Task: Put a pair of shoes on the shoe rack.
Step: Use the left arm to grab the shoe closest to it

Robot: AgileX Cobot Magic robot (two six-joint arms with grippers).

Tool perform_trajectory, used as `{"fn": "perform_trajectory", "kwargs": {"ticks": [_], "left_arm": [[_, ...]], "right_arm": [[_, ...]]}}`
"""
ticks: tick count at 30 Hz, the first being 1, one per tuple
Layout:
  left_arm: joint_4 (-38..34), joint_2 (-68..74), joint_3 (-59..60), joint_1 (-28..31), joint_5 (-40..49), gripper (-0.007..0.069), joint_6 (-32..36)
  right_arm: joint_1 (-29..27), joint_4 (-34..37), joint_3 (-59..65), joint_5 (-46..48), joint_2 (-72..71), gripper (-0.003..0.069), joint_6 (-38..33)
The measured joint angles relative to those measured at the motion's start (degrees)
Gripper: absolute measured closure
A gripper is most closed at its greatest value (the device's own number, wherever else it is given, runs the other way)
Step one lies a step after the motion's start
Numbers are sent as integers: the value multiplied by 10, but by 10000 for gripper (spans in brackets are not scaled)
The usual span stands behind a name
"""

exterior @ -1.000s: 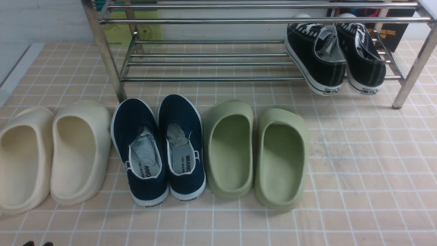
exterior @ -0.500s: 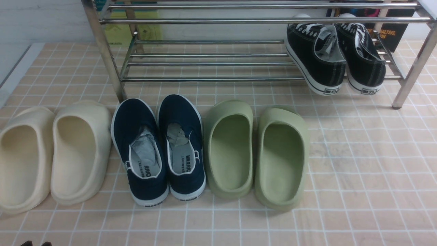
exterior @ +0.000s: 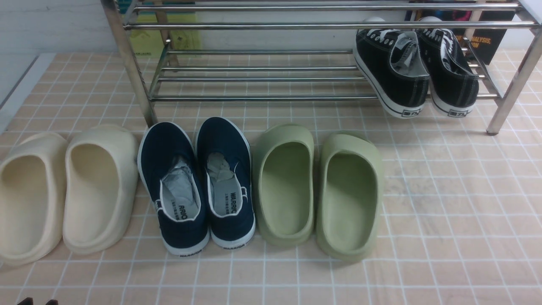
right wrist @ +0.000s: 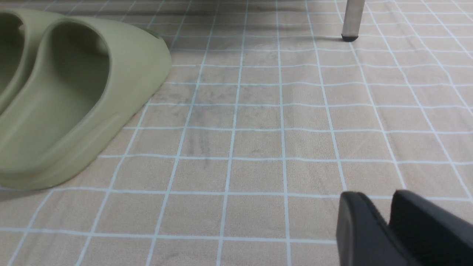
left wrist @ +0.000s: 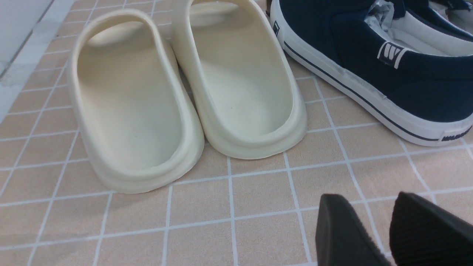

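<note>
The two navy-blue slip-on shoes (exterior: 175, 186) (exterior: 226, 178) stand side by side on the tiled floor, toes toward the chrome shoe rack (exterior: 254, 98). Grey paper shows inside both. The left wrist view shows one navy shoe (left wrist: 369, 66) from the side. My left gripper (left wrist: 369, 199) hovers low over bare floor, short of that shoe's heel, with a gap between its fingers and nothing in it. Only its tips show in the front view (exterior: 38, 301). My right gripper (right wrist: 378, 195) is over bare floor with its fingers nearly together and empty. It is out of the front view.
Two cream clogs (exterior: 31, 195) (exterior: 99, 186) lie left of the navy pair. Two green clogs (exterior: 286, 182) (exterior: 349, 190) lie right of it. Two black lace-up sneakers (exterior: 419, 72) sit on the rack's lower shelf at the right. A rack leg (right wrist: 353, 18) stands far ahead of my right gripper.
My left gripper's tips have slid a little to the left at the bottom edge of the front view. The shoes have not moved.
</note>
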Motion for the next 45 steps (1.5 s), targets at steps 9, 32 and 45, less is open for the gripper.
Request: {"fn": "perform_trajectory", "kwargs": {"ticks": [9, 32, 45], "left_arm": [[2, 0, 0, 0, 0, 385, 0], [13, 0, 6, 0, -451, 385, -1], [75, 42, -208, 0, -362, 468, -145]], "right_arm": [[0, 0, 0, 0, 0, 513, 0], [0, 0, 0, 0, 0, 489, 0], [0, 0, 0, 0, 0, 467, 0]]}}
